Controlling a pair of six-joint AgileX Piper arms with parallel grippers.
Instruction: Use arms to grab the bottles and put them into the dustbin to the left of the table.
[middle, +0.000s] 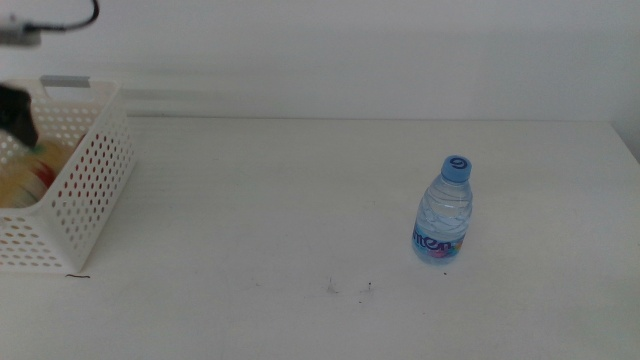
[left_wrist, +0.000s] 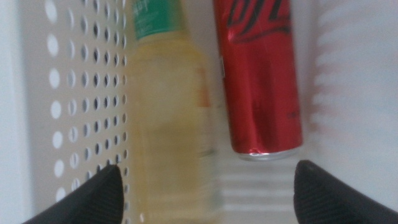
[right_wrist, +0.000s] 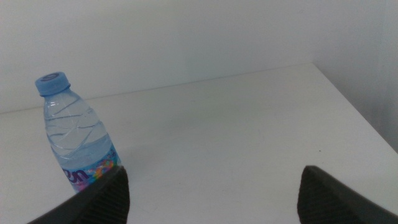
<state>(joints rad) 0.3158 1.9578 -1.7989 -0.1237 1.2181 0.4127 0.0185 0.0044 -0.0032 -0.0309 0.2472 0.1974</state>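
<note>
Over the dustbin (middle: 85, 200) at nine o'clock, the left gripper (left_wrist: 205, 186) spreads its fingers above yellow bottle (left_wrist: 165, 124) and red can (left_wrist: 261, 81); the right gripper (right_wrist: 211, 190), fingers spread, faces the water bottle (middle: 443, 212) standing on the counter (middle: 260, 220) at three o'clock.

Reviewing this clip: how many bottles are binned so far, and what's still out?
Two look done: the yellow tea bottle and the red can lie inside the dustbin. The left gripper hangs open over them, holding nothing. Left: the water bottle stands upright on the table; the right gripper is open near it, not yet around it.
</note>
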